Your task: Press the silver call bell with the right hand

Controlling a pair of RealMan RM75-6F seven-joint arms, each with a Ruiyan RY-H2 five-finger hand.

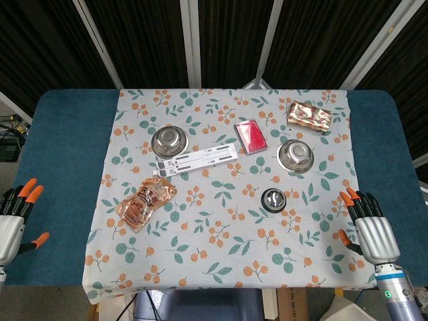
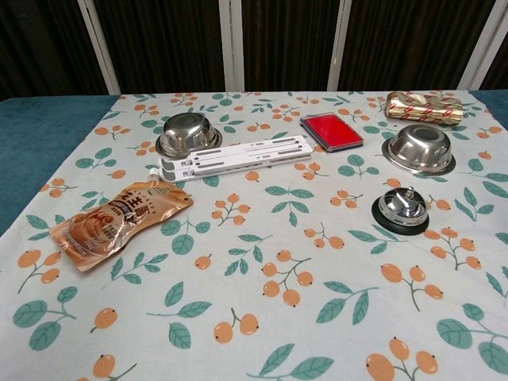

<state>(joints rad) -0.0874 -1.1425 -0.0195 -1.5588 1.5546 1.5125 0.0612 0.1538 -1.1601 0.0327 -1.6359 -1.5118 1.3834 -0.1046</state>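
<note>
The silver call bell (image 1: 274,199) (image 2: 403,209), a shiny dome on a black base, sits on the floral cloth right of centre. My right hand (image 1: 369,226) hovers over the table's right front edge, well to the right of the bell and nearer me, fingers apart and holding nothing. My left hand (image 1: 15,215) is at the far left edge, also with fingers spread and empty. Neither hand shows in the chest view.
Two steel bowls (image 1: 168,141) (image 1: 295,155) stand behind the bell's row. A white folding stand (image 1: 196,159), a red pad (image 1: 251,136), a gold-wrapped packet (image 1: 309,116) and a brown pouch (image 1: 145,202) also lie on the cloth (image 1: 221,247).
</note>
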